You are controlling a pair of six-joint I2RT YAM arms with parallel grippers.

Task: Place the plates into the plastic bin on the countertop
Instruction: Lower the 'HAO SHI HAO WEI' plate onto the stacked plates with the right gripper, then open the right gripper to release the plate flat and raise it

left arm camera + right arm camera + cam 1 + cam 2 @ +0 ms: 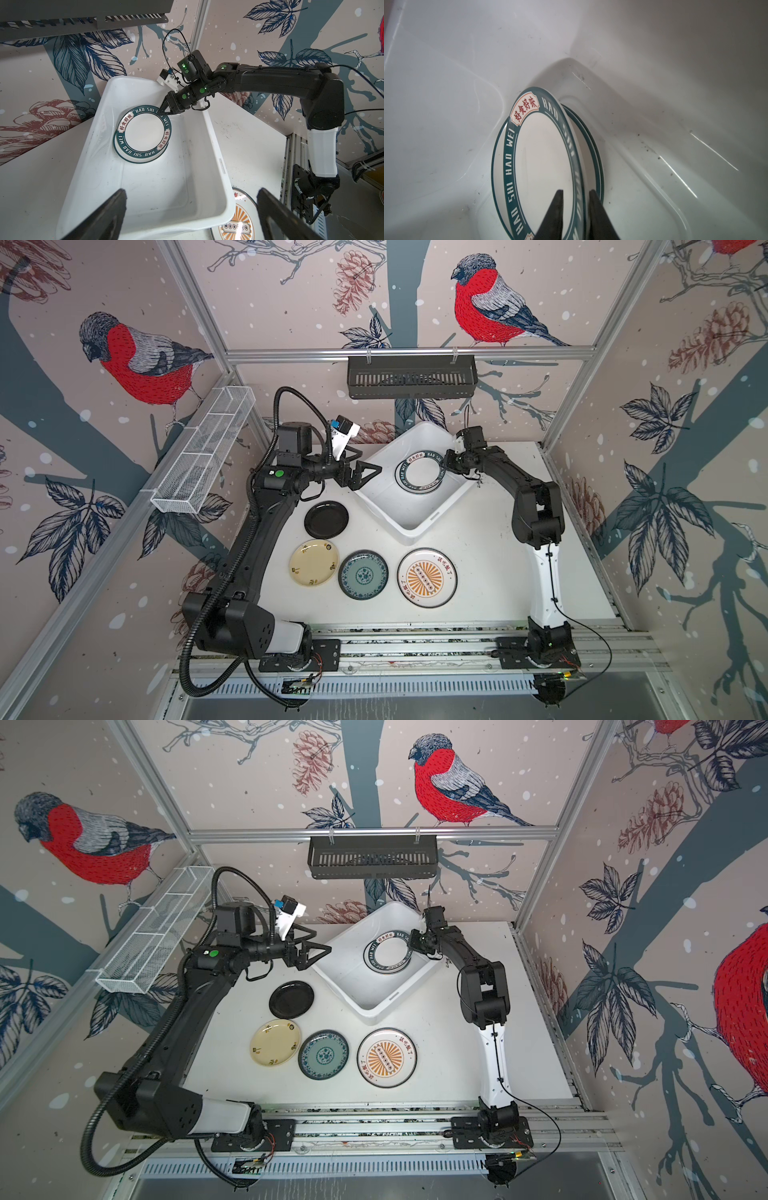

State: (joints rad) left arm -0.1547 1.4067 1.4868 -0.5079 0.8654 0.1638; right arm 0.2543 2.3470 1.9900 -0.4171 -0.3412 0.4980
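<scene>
The white plastic bin point(415, 526) sits askew at the back of the countertop point(482, 572). Inside it a green-lettered plate point(419, 475) point(542, 158) leans tilted on another green-rimmed plate point(598, 162). My right gripper point(445, 470) point(576, 192) reaches into the bin, its jaws narrowly open astride the top plate's rim. My left gripper point(368, 476) point(191, 192) hovers wide open and empty over the bin's left rim. In front of the bin lie the black plate point(326, 519), the cream-yellow plate point(314, 563), the teal plate point(363, 574) and the sunburst plate point(427, 577).
A black slotted rack point(411, 377) hangs on the back rail. A white wire-mesh basket point(203, 452) is mounted along the left frame. Both arm bases stand on the rail at the front edge.
</scene>
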